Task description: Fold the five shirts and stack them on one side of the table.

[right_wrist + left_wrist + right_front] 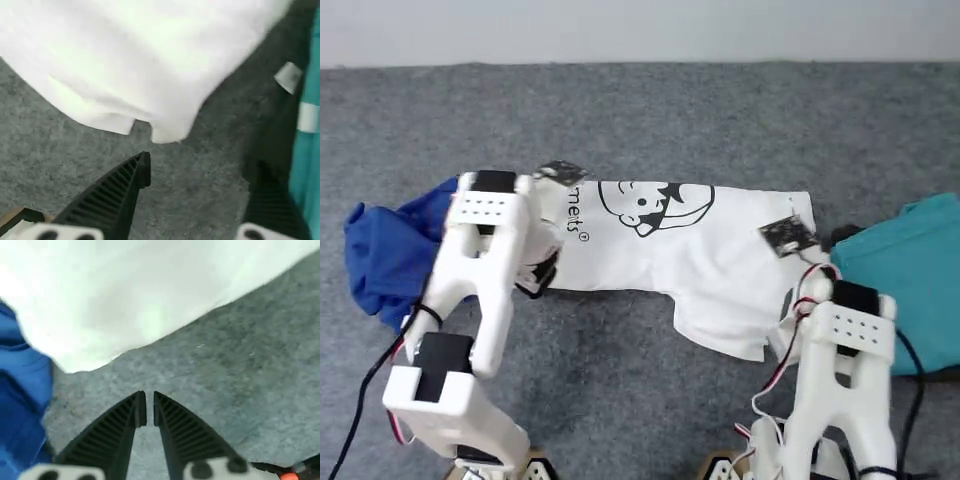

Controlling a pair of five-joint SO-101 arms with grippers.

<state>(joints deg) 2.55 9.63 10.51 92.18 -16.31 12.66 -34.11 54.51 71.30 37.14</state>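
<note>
A white shirt (665,250) with a cartoon print lies spread across the middle of the grey table. A crumpled blue shirt (385,250) lies at its left end, and a teal shirt (910,275) at its right. My left gripper (146,407) hovers over bare felt just off the white shirt's (135,295) near left corner, next to the blue shirt (20,395). Its fingers are shut with nothing between them. My right gripper (200,167) stands open over the felt, just short of the white shirt's (150,65) near right corner, with the teal shirt (312,100) beside it.
Grey felt (620,370) covers the table, bare along the front between the two arms and along the back. A small white tag (288,77) lies by the teal shirt. Black marker plates (788,236) sit on the arms' wrists.
</note>
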